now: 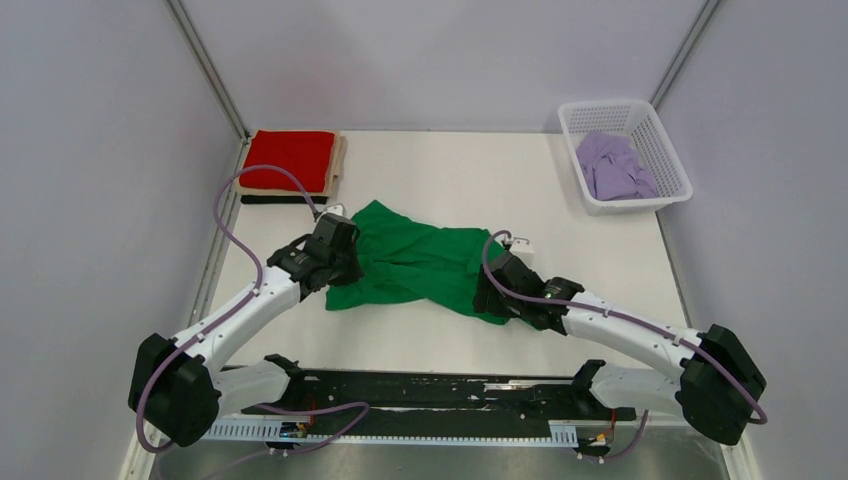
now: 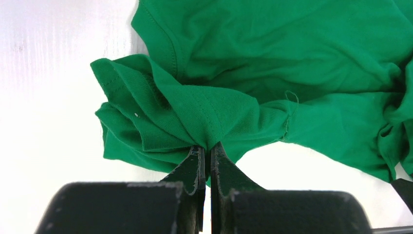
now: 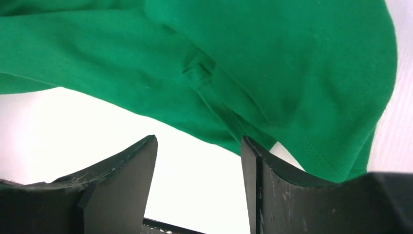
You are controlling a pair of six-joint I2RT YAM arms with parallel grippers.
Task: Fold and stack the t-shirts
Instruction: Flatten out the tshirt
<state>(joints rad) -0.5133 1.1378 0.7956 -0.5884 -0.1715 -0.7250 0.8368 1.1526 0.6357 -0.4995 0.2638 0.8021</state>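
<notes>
The bright green t-shirt (image 1: 420, 262) lies crumpled across the middle of the table. My left gripper (image 1: 345, 262) is shut on a bunched fold at the shirt's left edge; the left wrist view shows green cloth (image 2: 272, 63) pinched between its fingertips (image 2: 208, 148). At the shirt's right end, my right gripper (image 1: 488, 290) is open, with bare table between its fingers (image 3: 198, 141). The green hem (image 3: 243, 58) hangs just past the tips and brushes the right finger (image 3: 253, 161). A folded red t-shirt (image 1: 292, 160) tops a stack at the back left, over beige (image 1: 340, 165) and black (image 1: 275, 199) ones.
A white lattice basket (image 1: 600, 105) stands at the back right with a crumpled lilac t-shirt (image 1: 612, 165) inside. Grey walls close in the table on the left, back and right. A black rail (image 1: 430, 390) runs along the near edge between the arm bases.
</notes>
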